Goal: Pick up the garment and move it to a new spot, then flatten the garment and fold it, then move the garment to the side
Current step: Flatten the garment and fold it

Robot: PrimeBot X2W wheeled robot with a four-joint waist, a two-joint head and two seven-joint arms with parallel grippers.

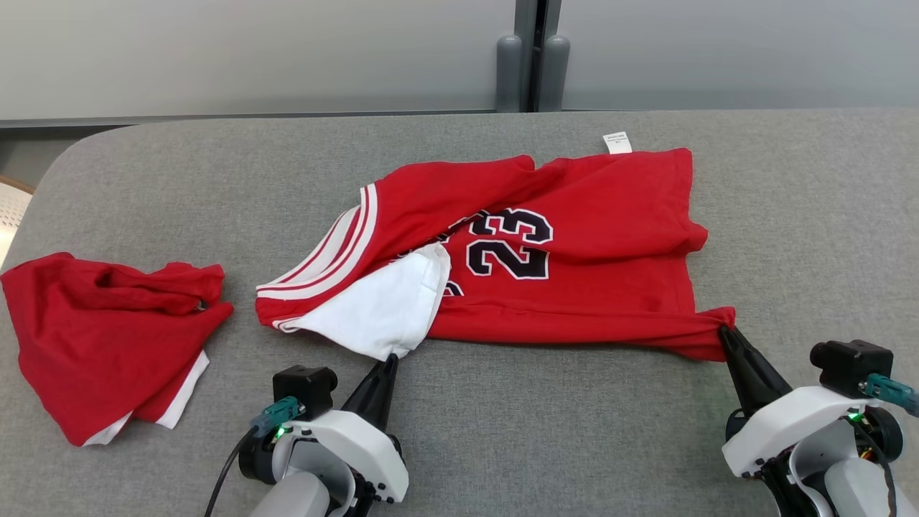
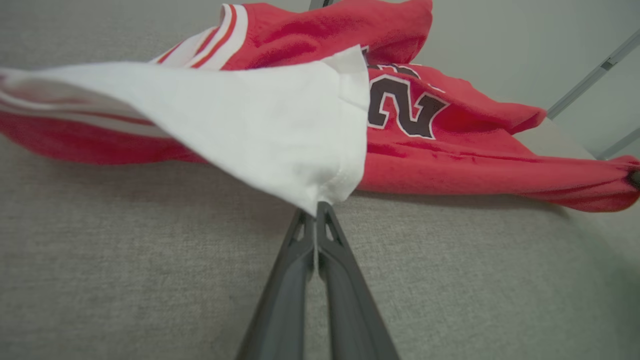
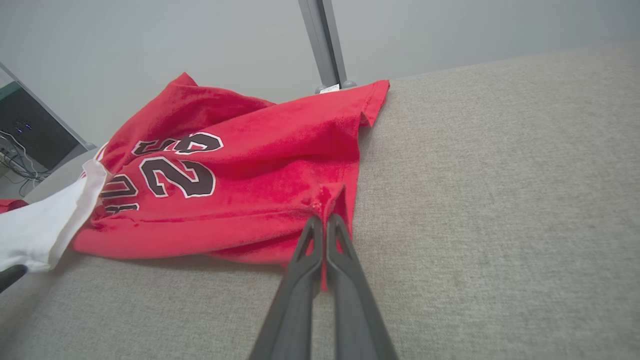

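The garment [image 1: 574,237] is a red jersey with a black "23" and white striped trim, lying rumpled across the middle of the grey table [image 1: 502,431]. A white sleeve [image 1: 380,309] sticks out at its near left. My left gripper [image 1: 390,357] is shut on the tip of that white sleeve [image 2: 280,130], with the left gripper [image 2: 317,206] pinching the hem. My right gripper [image 1: 724,330] is shut on the garment's near right red corner; the right wrist view shows the right gripper [image 3: 325,218] clamped on red fabric [image 3: 250,175].
A second red garment [image 1: 100,337] lies crumpled at the table's left edge. A grey post [image 1: 531,64] stands behind the table against a pale wall. Bare grey tabletop stretches right of the jersey and along the near edge between my arms.
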